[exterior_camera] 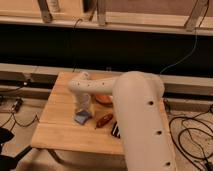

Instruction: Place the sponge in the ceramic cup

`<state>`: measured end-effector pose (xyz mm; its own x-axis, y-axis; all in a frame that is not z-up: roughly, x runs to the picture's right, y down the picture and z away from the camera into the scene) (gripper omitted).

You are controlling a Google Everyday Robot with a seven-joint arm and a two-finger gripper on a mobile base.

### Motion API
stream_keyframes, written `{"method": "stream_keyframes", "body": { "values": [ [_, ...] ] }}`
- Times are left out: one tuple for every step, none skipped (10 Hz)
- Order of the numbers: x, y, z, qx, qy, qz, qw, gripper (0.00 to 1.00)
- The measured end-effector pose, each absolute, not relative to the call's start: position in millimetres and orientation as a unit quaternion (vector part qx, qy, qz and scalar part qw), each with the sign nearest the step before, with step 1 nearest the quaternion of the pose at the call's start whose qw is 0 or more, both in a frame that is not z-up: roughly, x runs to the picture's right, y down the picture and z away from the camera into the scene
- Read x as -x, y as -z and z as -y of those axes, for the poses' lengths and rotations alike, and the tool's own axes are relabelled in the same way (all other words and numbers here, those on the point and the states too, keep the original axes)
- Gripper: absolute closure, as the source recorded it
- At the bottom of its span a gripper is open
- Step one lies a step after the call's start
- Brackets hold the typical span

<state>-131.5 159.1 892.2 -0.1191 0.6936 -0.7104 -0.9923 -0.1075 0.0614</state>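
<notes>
Sponge (81, 118) on table (55, 131), not in cup (cup unseen, perhaps behind arm (141, 110)). Gripper (83, 110) at sponge; open or clamped, cannot tell.

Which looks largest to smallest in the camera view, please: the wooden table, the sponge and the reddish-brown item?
1. the wooden table
2. the sponge and the reddish-brown item look alike in size, so they are left unranked.
The gripper is at the sponge; open or clamped, cannot tell.
</notes>
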Motion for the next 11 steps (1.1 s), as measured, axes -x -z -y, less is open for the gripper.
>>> {"method": "stream_keyframes", "body": {
  "values": [
    [131.9,-892.3,-162.4,0.271,-0.692,-0.28,0.607,0.72],
    [132.7,-891.9,-163.8,0.273,-0.692,-0.28,0.607,0.8],
    [132.6,-890.7,-162.3,0.273,-0.692,-0.278,0.608,0.92],
    [135.1,-888.0,-152.7,0.271,-0.696,-0.266,0.61,0.99],
    [136.8,-885.1,-142.9,0.267,-0.699,-0.254,0.613,1.0],
    [135.7,-878.2,-124.7,0.254,-0.703,-0.237,0.62,1.0],
    [134.6,-869.3,-105.2,0.239,-0.707,-0.22,0.628,1.0],
    [132.9,-861.0,-87.1,0.226,-0.712,-0.204,0.633,1.0],
    [126.7,-851.7,-66.9,0.21,-0.72,-0.187,0.634,1.0],
    [120.8,-844.0,-55.1,0.202,-0.727,-0.177,0.632,1.0],
    [114.2,-838.1,-47.0,0.196,-0.733,-0.171,0.629,1.0]
  ]
}}
